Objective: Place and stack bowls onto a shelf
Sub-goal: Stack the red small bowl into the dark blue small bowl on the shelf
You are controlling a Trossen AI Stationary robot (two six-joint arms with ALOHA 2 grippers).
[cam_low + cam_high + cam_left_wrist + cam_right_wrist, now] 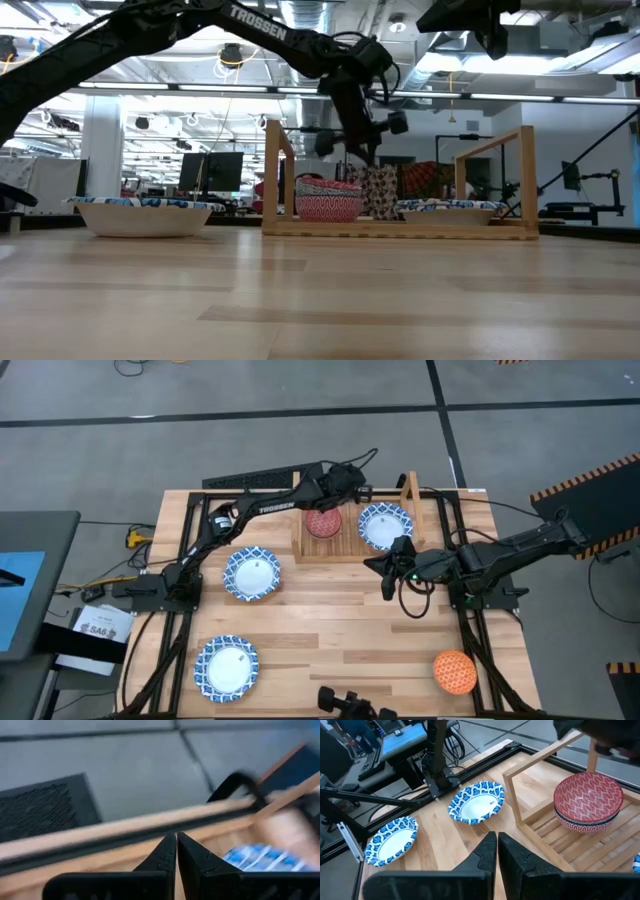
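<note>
The wooden shelf (352, 545) stands at the table's far middle. A red bowl (322, 522) sits in its left part, stacked on a red-and-white bowl (580, 823). A white bowl with a blue rim (385, 526) sits in its right part. My left gripper (338, 495) is shut and empty, above the red bowl's far side (365, 150). My right gripper (380, 567) is shut and empty, hovering just in front of the shelf. Two more white bowls (252, 573) (227, 667) and an orange bowl (455, 671) rest on the table.
The shelf's upright side boards (272, 175) (527, 178) rise at both ends of it. A black metal frame (450, 510) runs along the table's edges. Bare tabletop (340, 630) lies in the middle and near part.
</note>
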